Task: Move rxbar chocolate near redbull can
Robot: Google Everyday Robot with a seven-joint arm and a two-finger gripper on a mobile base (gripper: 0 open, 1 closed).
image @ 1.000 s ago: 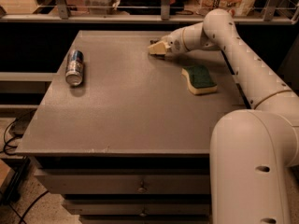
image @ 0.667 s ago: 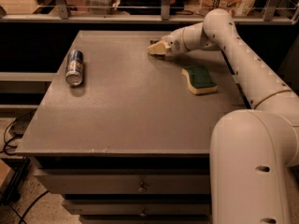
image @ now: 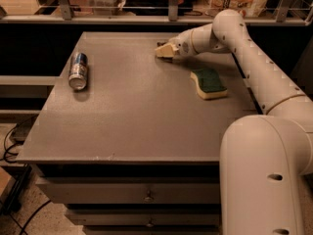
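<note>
The redbull can (image: 78, 71) lies on its side at the left of the grey table (image: 137, 116), silver top toward the front. My gripper (image: 165, 51) is low over the far middle of the table, far to the right of the can. The rxbar chocolate does not show clearly. Only a small dark sliver sits at the gripper's tip, and the rest is hidden by the gripper.
A green-and-yellow sponge (image: 209, 82) lies on the table just right and in front of the gripper. My arm (image: 254, 62) reaches in from the right side. A rail (image: 146, 18) with clutter behind it runs along the table's far edge. Drawers (image: 146, 195) sit under the front edge.
</note>
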